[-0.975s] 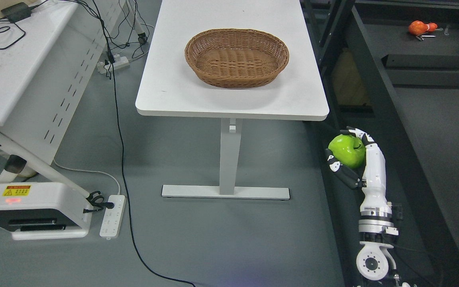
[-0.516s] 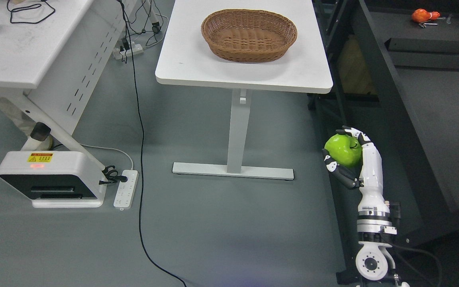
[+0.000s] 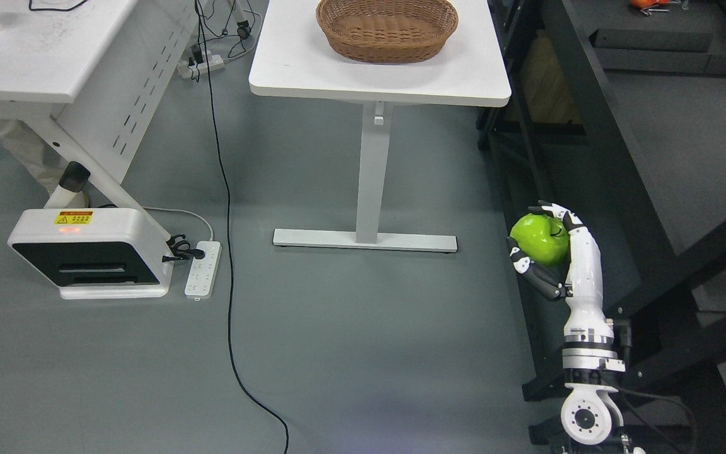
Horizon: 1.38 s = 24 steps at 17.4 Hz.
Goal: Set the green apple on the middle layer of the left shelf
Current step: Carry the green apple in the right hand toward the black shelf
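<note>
One step looks done: the green apple (image 3: pixel 539 239) sits clamped in my right hand (image 3: pixel 549 252), fingers curled around it, held in the air low at the right over the floor, beside a dark shelf frame (image 3: pixel 596 126). Placing it is yet to come. From the left: a white desk (image 3: pixel 35 57), a white machine (image 3: pixel 89 252), a power strip (image 3: pixel 202 270), a black cable (image 3: pixel 229 252), then a white table (image 3: pixel 375 79) with an empty wicker basket (image 3: pixel 387 28) on it. My left hand is out of view
</note>
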Tool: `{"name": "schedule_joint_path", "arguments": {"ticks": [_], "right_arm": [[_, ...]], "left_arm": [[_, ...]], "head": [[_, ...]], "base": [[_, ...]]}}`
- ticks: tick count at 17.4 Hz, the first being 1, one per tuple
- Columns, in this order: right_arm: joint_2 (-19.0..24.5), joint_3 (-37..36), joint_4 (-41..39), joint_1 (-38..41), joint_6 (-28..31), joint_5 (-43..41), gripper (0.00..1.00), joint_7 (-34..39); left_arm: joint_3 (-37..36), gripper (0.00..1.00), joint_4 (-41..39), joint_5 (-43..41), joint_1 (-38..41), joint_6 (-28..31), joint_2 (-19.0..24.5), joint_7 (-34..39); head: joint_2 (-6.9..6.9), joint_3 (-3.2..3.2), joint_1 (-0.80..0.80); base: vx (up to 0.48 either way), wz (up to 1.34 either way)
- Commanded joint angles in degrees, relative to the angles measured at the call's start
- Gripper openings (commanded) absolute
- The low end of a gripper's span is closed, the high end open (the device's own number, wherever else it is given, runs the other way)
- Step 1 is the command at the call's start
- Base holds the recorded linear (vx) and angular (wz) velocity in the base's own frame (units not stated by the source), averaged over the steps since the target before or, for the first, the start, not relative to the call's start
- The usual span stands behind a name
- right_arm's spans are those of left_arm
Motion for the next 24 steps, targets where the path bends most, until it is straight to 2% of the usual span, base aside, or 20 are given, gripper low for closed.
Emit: {"name": "schedule_joint_path", "arguments": {"ticks": [1, 14, 18, 24], "right_arm": [[-0.93, 0.1, -0.07, 0.88, -0.03, -0.06, 0.0, -0.07], [-0.93, -0.16, 0.2, 0.71, 0.41, -0.06, 0.01, 0.02], [-0.93, -5.16, 0.99, 0.01, 2.78, -0.06, 0.01, 0.46], [-6.61, -11.32, 1.95, -0.17, 6.21, -0.06, 0.01, 0.99]], "left_arm": [[0.07, 1.0, -0.02, 0.0, -0.01, 0.0, 1.0, 0.01], [-0.1, 1.0, -0.02, 0.0, -0.01, 0.0, 1.0, 0.01], [0.07, 1.0, -0.02, 0.0, -0.01, 0.0, 1.0, 0.01], [-0.1, 1.0, -0.02, 0.0, -0.01, 0.0, 1.0, 0.01]], "head": [[0.0, 0.0, 0.0], [0.0, 0.0, 0.0], [0.0, 0.0, 0.0], [0.0, 0.0, 0.0]], "base": [[-0.178, -0.14], [-0.124, -0.36], [-0.036, -0.5], [0.009, -0.69]]}}
